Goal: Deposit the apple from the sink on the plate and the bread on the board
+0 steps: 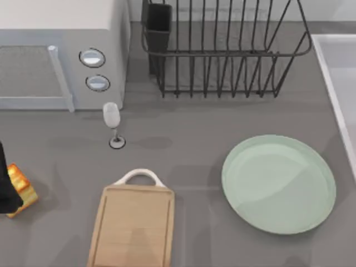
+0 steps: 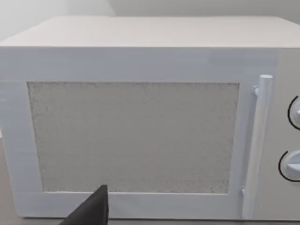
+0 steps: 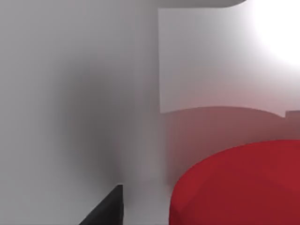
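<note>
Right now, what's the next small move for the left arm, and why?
Probably carry the bread toward the board. In the top view the slice sits at the table's left edge against the left hand, off the board, whose surface is bare. Grip not confirmable.

Board (image 1: 132,228): pale wood, matt, faint grain, smooth white handle. Plate (image 1: 278,183): smooth, soft sheen. Counter (image 1: 189,150): flat matt grey. Rack (image 1: 222,50): thin dark wire. Glass (image 1: 112,117): clear. Microwave (image 2: 140,117): matt white, speckled door panel. Apple (image 3: 239,185) by my right pincer: smooth red. Bread (image 1: 21,186): browned crust.
</note>
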Robot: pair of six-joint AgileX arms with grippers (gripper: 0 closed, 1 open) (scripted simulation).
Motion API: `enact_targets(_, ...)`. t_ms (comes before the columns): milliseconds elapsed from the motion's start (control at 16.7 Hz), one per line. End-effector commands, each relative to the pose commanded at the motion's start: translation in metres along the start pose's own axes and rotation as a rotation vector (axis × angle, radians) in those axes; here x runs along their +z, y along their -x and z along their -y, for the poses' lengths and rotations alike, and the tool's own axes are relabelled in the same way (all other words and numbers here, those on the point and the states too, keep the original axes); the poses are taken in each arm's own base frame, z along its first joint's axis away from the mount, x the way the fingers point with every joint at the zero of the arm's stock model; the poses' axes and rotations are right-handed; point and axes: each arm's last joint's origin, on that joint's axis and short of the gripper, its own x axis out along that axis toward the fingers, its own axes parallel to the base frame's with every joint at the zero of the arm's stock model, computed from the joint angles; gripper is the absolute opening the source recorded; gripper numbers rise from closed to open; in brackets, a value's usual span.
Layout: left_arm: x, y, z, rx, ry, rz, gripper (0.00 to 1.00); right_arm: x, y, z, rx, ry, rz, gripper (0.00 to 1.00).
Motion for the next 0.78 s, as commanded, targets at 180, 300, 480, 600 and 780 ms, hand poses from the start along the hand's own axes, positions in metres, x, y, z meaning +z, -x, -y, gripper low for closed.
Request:
enact_targets(180,0.0000,0.0000,0.0000,0.000,0.000,0.000,1.00,0.0000,0.0000,0.0000,0.000,0.000,0.000,0.25)
enact_targets(300,0.0000,0.0000,0.0000,0.000,0.000,0.000,1.00,0.0000,0.0000,0.0000,0.000,0.000,0.000,0.10)
enact_targets(480,0.0000,0.0000,0.0000,0.000,0.000,0.000,1.00,0.0000,0.0000,0.0000,0.000,0.000,0.000,0.00)
enact_targets(600,0.0000,0.0000,0.0000,0.000,0.000,0.000,1.00,0.0000,0.0000,0.0000,0.000,0.000,0.000,0.00)
enact_targets(780,0.0000,0.0000,0.0000,0.000,0.000,0.000,1.00,0.0000,0.0000,0.0000,0.000,0.000,0.000,0.00)
